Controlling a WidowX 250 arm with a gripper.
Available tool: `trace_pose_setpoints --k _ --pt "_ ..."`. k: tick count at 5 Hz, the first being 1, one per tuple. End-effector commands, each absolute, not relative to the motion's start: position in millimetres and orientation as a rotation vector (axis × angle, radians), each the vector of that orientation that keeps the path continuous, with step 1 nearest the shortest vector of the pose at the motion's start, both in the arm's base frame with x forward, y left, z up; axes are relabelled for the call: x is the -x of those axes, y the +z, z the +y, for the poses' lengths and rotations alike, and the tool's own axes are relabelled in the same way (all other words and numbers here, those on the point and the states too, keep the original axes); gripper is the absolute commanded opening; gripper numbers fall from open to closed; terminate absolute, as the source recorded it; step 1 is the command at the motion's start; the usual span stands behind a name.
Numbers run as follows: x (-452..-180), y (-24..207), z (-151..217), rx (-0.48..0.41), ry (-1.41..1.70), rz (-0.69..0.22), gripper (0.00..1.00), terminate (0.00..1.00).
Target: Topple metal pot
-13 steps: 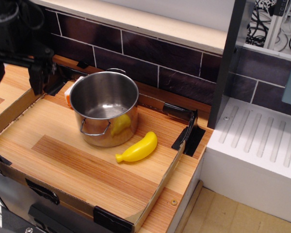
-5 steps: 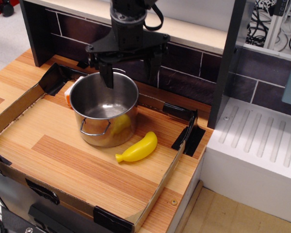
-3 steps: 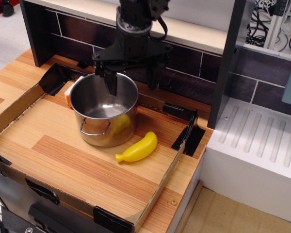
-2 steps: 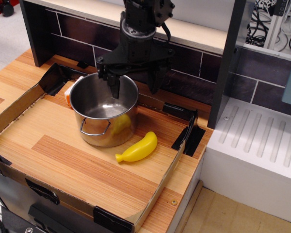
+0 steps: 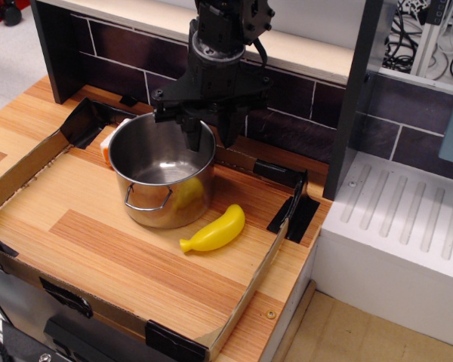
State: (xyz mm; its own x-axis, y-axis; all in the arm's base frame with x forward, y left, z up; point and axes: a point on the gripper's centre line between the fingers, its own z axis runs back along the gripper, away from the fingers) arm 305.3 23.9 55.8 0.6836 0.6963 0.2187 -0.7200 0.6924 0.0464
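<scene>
Pot [image 5: 164,181]: I see it upright on the wooden tray [image 5: 98,249], toward the back, wire handle facing me | Gripper [image 5: 210,138]: fingers drawn close together over the pot's rear-right rim, one inside the wall, one outside; I cannot tell whether they grip it | Banana [image 5: 213,230]: lies just right of the pot's base.

Gripper [image 5: 210,139] now sits at upper centre of frame, having crossed from upper left; fingers [image 5: 192,136], earlier spread wide, are drawn close astride the pot [image 5: 164,169] back rim.
</scene>
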Motion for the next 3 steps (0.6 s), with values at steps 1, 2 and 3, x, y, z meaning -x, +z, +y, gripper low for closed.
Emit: trace_pose_setpoints --k 1,2,3 --pt "-306.2 60.6 26.0 -0.128 0.776 -0.244 0.00 0.00" --pt "-301.3 62.7 27.5 -0.103 0.764 -0.245 0.00 0.00" --pt "-294.3 71.3 30.3 -0.043 0.763 -0.246 0.00 0.00"
